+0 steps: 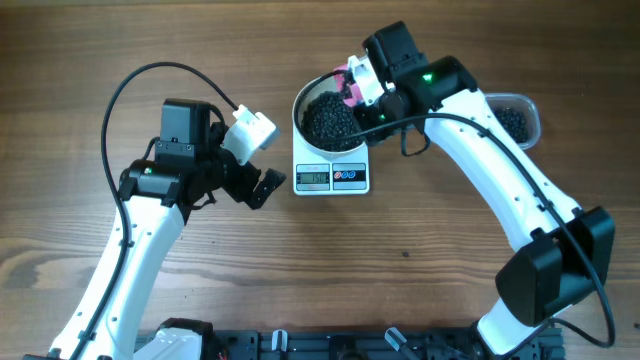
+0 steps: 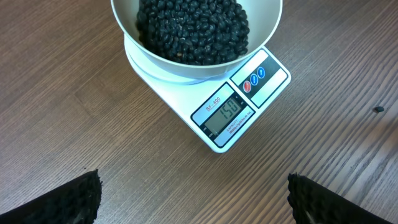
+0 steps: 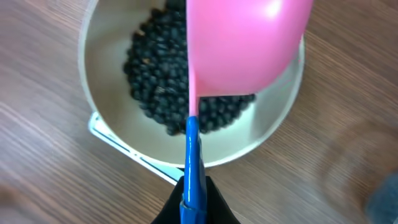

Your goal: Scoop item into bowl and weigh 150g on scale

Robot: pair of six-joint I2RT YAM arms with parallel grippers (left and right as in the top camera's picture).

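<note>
Left gripper (image 1: 256,188) (image 2: 196,202): my left one is open wide and holds nothing. It hangs well above the table, just left of the scale, and points at it.
Scale (image 1: 332,177) (image 2: 233,115): it lies flat in the middle of the table, and its display (image 2: 229,110) faces me. I read 150 on it.
Bowl (image 1: 299,110) (image 2: 264,25) (image 3: 102,99): the white bowl sits on top of the scale.
Beans (image 1: 328,122) (image 2: 193,28) (image 3: 155,87): the little black beans make a heap inside the bowl.
Scoop (image 1: 352,85) (image 3: 242,43): the pink cup hangs right over the bowl's far right side, above the beans. Its long line runs from the blue handle (image 3: 191,162) at my right gripper out over the bowl. I see only the cup's outside, so I cannot tell if beans are left in it.
Right gripper (image 1: 372,92) (image 3: 193,208): my right one is pinched tight on the blue handle. This arm is nearer to the bowl.
Container (image 1: 515,118): the clear tub with more beans sits far to the right, well apart from the scale.
Next move, my guess: the weight looks right, so I should pull the scoop back along its handle line, level, and drop no more beans.
</note>
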